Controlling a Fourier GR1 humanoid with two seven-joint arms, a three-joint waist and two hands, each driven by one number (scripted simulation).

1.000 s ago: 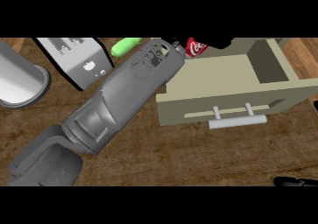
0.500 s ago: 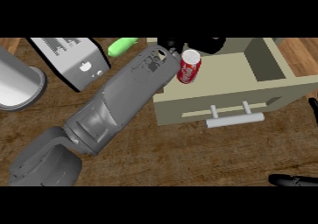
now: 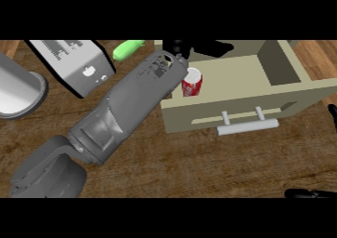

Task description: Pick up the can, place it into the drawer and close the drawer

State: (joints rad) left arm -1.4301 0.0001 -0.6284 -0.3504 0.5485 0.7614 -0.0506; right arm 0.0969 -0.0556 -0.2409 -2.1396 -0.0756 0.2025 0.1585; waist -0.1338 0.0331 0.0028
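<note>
Clutter I'm seeing at ten to twelve o'clock

A grey cylinder (image 3: 13,90) is standing at ten, a toaster-like box (image 3: 73,64) at eleven, a green object (image 3: 127,49) lying nearer twelve.

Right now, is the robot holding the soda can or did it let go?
It looks let go. The can lies inside the open drawer, apart from the left hand above it. The right hand at the edge holds nothing.

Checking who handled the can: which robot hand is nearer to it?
Left. The left robot hand sits just above the can in the drawer; the right robot hand is at the view's right edge.
</note>
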